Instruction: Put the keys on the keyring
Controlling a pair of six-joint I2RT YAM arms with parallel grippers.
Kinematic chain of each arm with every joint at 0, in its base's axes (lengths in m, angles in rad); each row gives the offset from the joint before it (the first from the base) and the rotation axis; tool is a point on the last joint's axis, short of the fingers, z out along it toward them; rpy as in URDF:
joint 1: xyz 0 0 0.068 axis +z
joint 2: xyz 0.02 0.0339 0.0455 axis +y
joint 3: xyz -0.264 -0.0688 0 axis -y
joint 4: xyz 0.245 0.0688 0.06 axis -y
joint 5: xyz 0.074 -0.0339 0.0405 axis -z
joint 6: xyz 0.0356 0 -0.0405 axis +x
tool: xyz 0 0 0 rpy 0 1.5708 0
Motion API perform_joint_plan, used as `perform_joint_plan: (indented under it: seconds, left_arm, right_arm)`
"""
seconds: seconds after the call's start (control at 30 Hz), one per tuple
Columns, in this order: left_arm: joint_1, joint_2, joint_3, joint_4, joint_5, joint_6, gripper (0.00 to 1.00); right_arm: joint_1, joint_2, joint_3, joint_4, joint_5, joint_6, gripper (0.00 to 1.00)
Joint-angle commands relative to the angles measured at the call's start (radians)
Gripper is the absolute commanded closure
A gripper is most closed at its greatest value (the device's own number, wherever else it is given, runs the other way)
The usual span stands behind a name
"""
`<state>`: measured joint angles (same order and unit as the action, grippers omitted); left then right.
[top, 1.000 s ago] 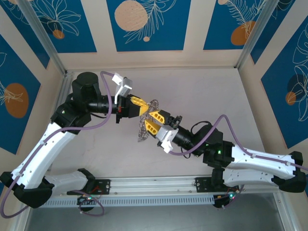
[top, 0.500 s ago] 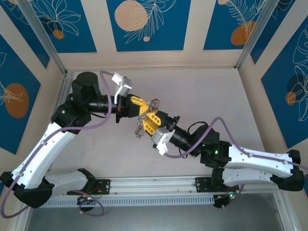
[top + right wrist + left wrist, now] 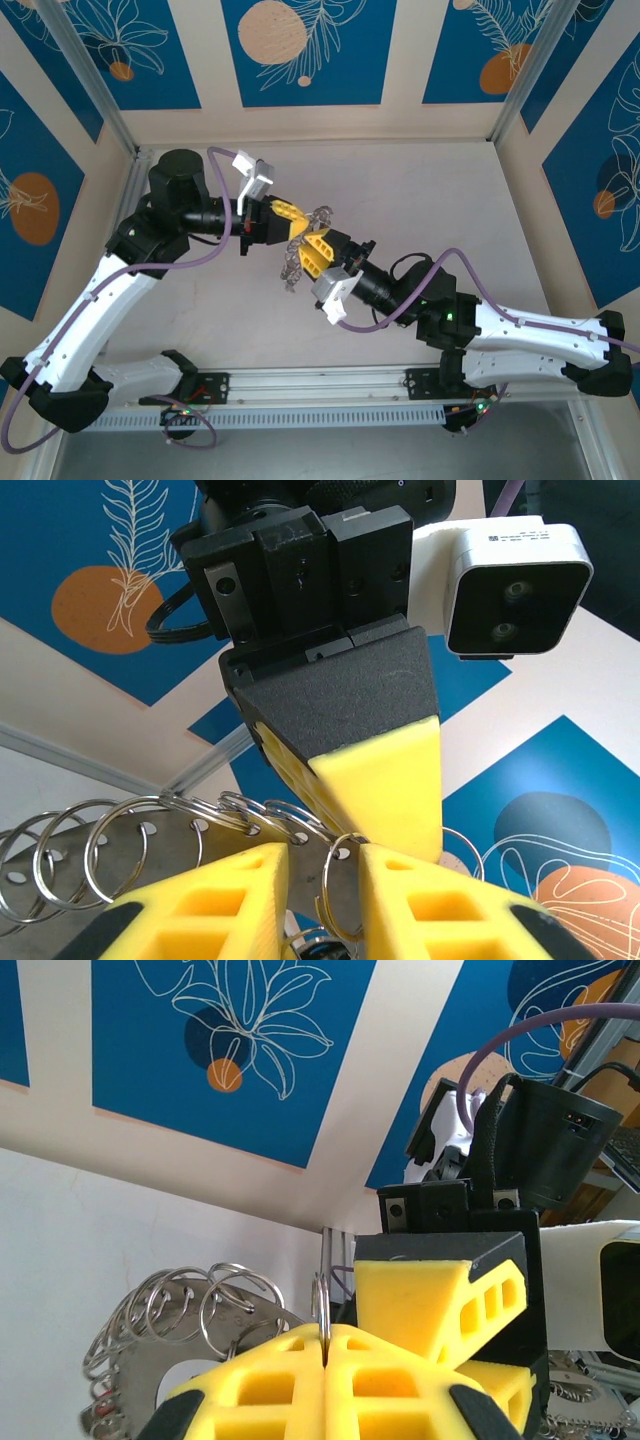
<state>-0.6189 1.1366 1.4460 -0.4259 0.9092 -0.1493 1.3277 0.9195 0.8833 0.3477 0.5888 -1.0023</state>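
**Ring held aloft, one loop between the right jaws**

Top view: the left arm (image 3: 130, 280) and right arm (image 3: 520, 330) meet over the middle of the surface (image 3: 450, 190). The keyring (image 3: 291, 268) hangs between them, off the surface. The left jaws hold its upper part, and the right jaws come in from the lower right, very close.

Left wrist: the left jaws are clenched on the ring's thin edge. The plate (image 3: 135, 1385) and its loops fan out to the left. A right finger (image 3: 425, 1295) sits just beside the grip.

Right wrist: the right jaws stand a little apart with a single loop (image 3: 340, 880) in the gap. I cannot tell whether the pads touch it, or whether a key is there.

The step looks like taking that one loop. To do it well, the left grip should stay firm so the ring does not swing, and the right jaws should take only that loop — its neighbours crowd in from the left. The left finger (image 3: 370, 750) is close by, so there is little room between the hands.
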Motion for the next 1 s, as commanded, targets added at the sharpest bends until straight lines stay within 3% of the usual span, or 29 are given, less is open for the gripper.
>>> perform_joint_plan:
  seconds: [0.0, 0.7, 0.97]
  left_arm:
    - [0.012, -0.004, 0.006, 0.061, 0.043, -0.008, 1.0]
    - [0.014, -0.005, 0.004, 0.057, 0.043, -0.003, 1.0]
    - [0.019, -0.022, -0.016, 0.049, 0.044, 0.002, 1.0]
  right_arm:
    - [0.004, -0.014, 0.025, 0.028, 0.041, -0.026, 0.79]
    - [0.003, -0.03, 0.038, 0.044, 0.035, -0.034, 0.99]
    - [-0.076, -0.07, 0.095, -0.149, -0.082, 0.142, 1.0]
